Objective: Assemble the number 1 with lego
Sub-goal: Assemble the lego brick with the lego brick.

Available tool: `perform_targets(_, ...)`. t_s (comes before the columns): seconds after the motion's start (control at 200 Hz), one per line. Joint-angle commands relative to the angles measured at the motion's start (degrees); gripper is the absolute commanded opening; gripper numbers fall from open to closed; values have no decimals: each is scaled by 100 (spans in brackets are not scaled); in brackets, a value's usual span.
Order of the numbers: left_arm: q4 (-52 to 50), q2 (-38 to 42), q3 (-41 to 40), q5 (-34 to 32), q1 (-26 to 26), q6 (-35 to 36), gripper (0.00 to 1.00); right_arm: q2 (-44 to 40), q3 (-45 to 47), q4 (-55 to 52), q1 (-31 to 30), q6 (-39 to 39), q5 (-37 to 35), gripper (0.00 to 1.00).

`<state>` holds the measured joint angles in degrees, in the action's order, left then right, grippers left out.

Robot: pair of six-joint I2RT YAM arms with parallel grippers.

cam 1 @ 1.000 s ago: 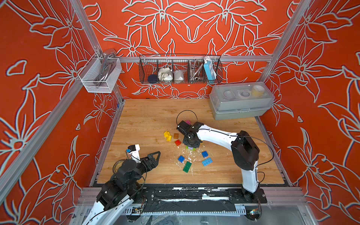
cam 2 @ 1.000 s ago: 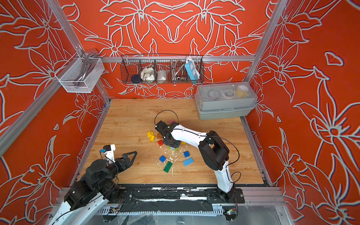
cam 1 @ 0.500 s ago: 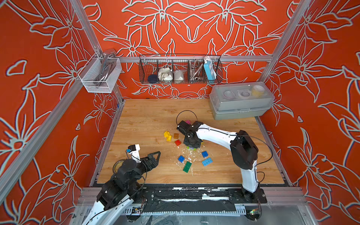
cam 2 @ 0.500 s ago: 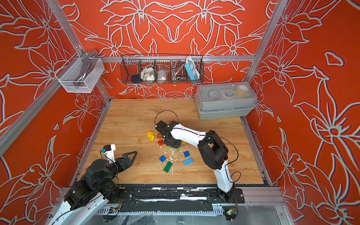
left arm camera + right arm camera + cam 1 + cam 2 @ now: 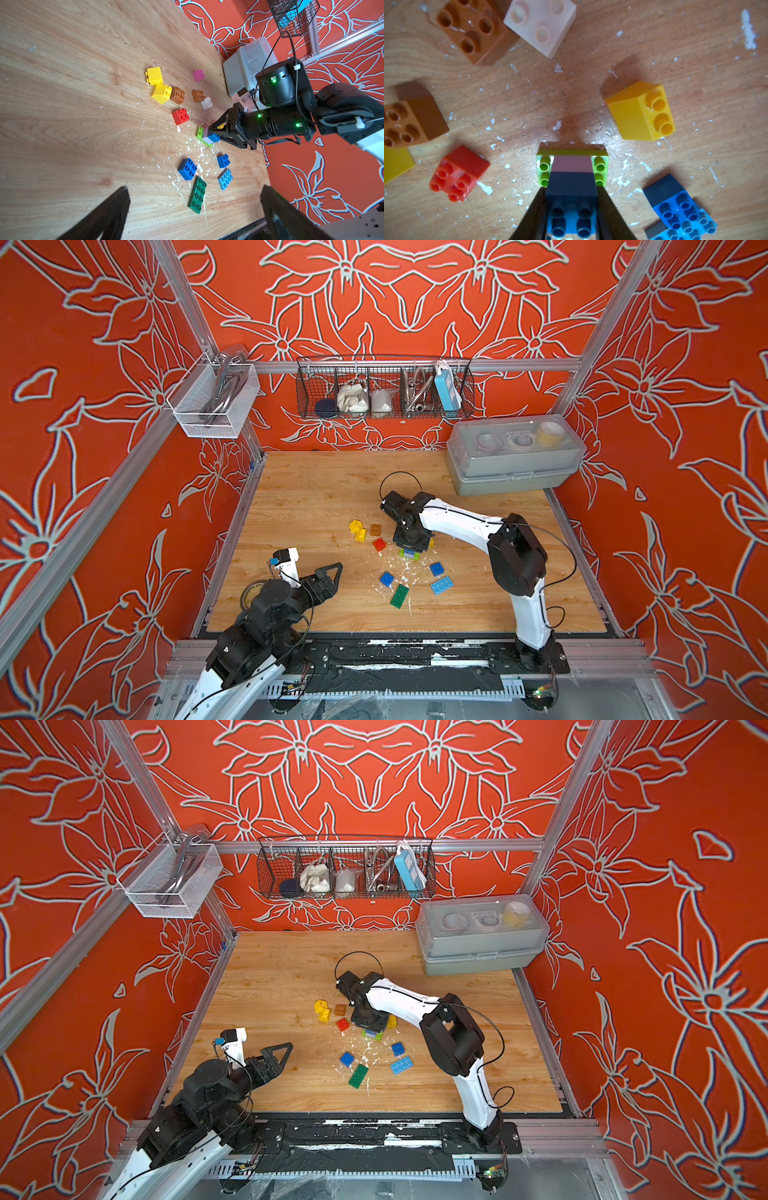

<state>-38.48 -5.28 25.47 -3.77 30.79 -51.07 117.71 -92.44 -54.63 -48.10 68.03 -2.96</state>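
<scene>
Fleck-strewn wooden tabletop with scattered lego, orange floral walls around

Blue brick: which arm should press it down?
Right, probably. The right end effector is shut on the small blue studded plastic brick over the lime green plate; the left end effector hangs open, far away.

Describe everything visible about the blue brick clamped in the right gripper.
The blue brick is a glossy plastic square block with four round studs facing up. It sits upright on a lilac brick, which stands on a lime plate on the wooden table. The right gripper is shut on it, a black finger against each of two opposite sides. Its studs are bare.
</scene>
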Motion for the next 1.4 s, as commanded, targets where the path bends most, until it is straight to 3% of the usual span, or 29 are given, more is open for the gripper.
perform_targets(0.0,60,-43,-60,-23,-20,16,98,727,455,-167,100,-104,-72,14)
perform_targets(0.145,16,-9,-43,-36,-20,18,98,1037,480,92,91,-517,315,9)
perform_targets(0.27,16,-12,-51,-36,-20,9,98,1197,260,-120,50,-1058,234,5)
perform_targets(0.56,84,-175,-38,-27,-20,9,98,964,4,-335,-56,-2026,137,6)
perform_targets(0.701,77,-210,-25,-27,-20,0,98,972,-183,-446,-68,-2304,286,17)
perform_targets(0.931,16,-459,126,-20,-20,-4,98,548,-386,-544,-77,-2375,310,47)
perform_targets(1.076,-24,-969,405,46,-20,44,98,150,-549,-680,-80,-2372,289,61)
perform_targets(1.256,-223,-2119,920,219,-20,-122,98,-559,-432,-837,-75,-2306,64,64)
perform_targets(1.391,-450,-3216,1352,545,-20,-753,98,-1712,485,-575,-24,-2236,-408,64)
